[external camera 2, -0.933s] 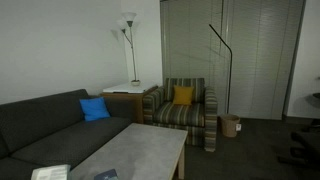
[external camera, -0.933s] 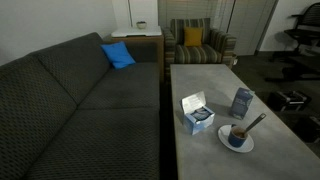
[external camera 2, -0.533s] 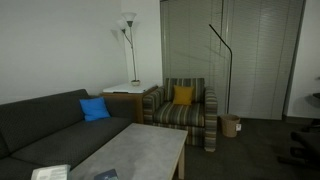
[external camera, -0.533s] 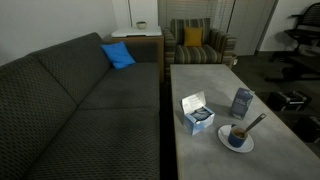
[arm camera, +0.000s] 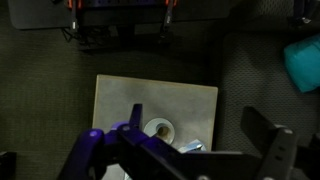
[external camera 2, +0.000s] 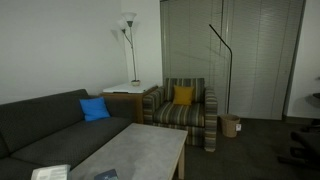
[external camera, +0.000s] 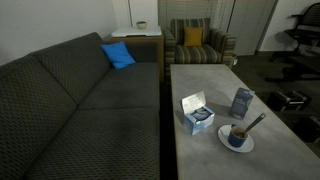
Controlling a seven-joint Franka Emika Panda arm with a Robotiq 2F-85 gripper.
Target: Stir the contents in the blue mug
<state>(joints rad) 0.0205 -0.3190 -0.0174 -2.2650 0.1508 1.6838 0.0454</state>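
Blue mug (external camera: 236, 137) stood on a white saucer (external camera: 247, 146) at the near end of the coffee table (external camera: 200, 80) in an exterior view. A stirrer (external camera: 255, 124) rested in it. Its long axis slanted from the mug's mouth up and away, on the side of the blue packet (external camera: 241, 102), so the free end of the handle was the highest point. A white box (external camera: 196, 113) sat just beside the saucer, on the sofa's side.

No arm showed in either exterior view. In the wrist view the gripper (arm camera: 180, 140) hung high over the table with its fingers spread wide and nothing between them. A pale ring there, probably the saucer, lay straight below the gap, a little toward the purple finger (arm camera: 92, 150). By my reading the coming move was mainly a descent onto the slanted handle.
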